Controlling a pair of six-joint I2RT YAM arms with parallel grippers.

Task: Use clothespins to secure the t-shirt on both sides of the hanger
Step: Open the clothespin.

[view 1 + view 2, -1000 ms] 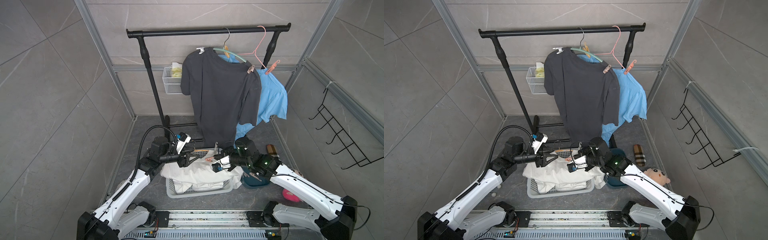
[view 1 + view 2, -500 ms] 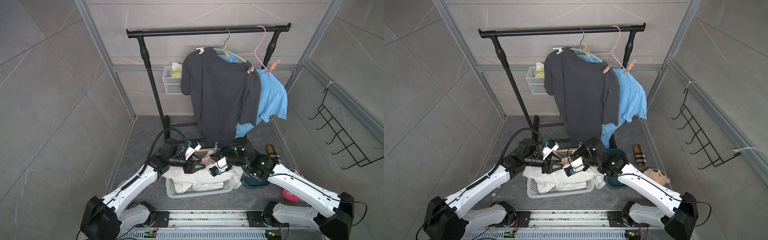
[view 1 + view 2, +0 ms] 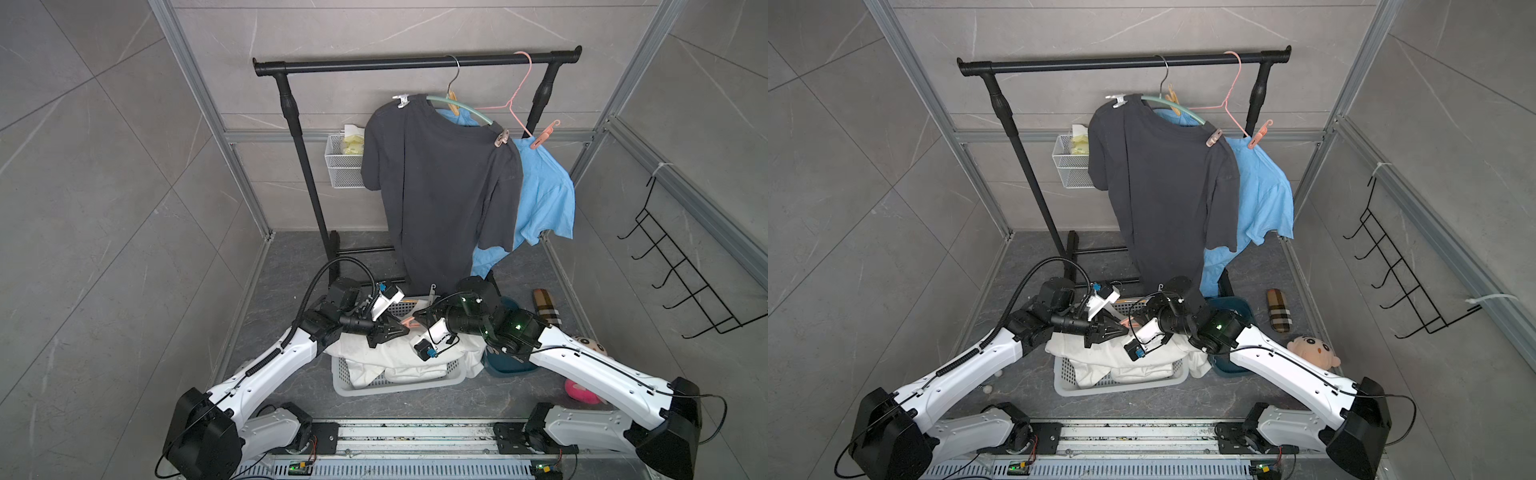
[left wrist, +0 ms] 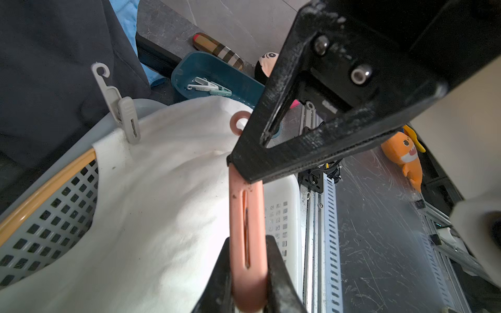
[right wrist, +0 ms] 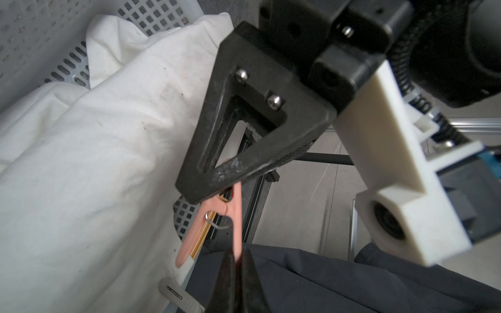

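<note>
Left gripper (image 4: pixel 248 249) clamping pink clothespin (image 4: pixel 245 206), right gripper (image 5: pixel 238 254) apparently pinching it

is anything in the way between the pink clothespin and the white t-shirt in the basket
Nothing visible does. The pink clothespin is pinched at opposite ends by the left gripper and the right gripper, both sets of jaws shut on it, over the white t-shirt in the basket.

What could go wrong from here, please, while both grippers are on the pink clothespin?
1. Both the left gripper and right gripper pinch the pink clothespin; pulling apart unevenly could twist it loose and drop it onto the white cloth below.
2. The grippers sit very close, so they might collide.
</note>
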